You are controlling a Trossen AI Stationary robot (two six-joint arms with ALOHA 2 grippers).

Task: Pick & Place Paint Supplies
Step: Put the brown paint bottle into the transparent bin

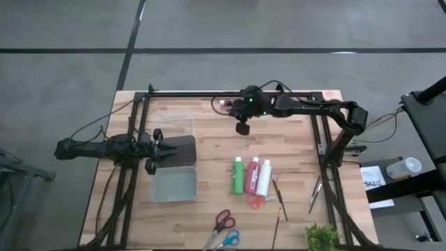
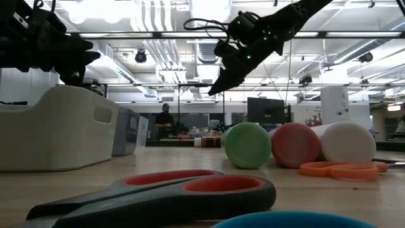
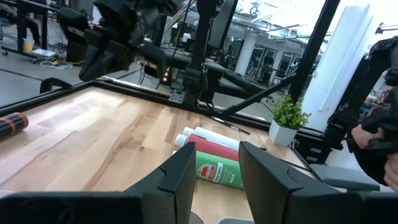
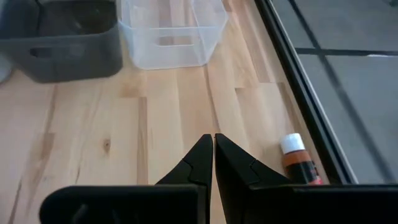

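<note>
Both arms are hanging clear of the paint bottles lying on the wooden surface (image 1: 209, 150).

The green bottle (image 1: 238, 176), red bottle (image 1: 252, 173) and white bottle (image 1: 264, 177) are lying side by side, touching, near the middle, with thin brushes (image 1: 278, 196) just beside them. The left claw (image 1: 159, 148) is hovering with its fingers partly open, gripping nothing, over the dark bin (image 1: 180, 149) at the left. The right claw (image 4: 214, 160) is sitting clenched and empty near the far edge, close to an orange-brown bottle (image 4: 297, 160) by the frame rail.
</note>
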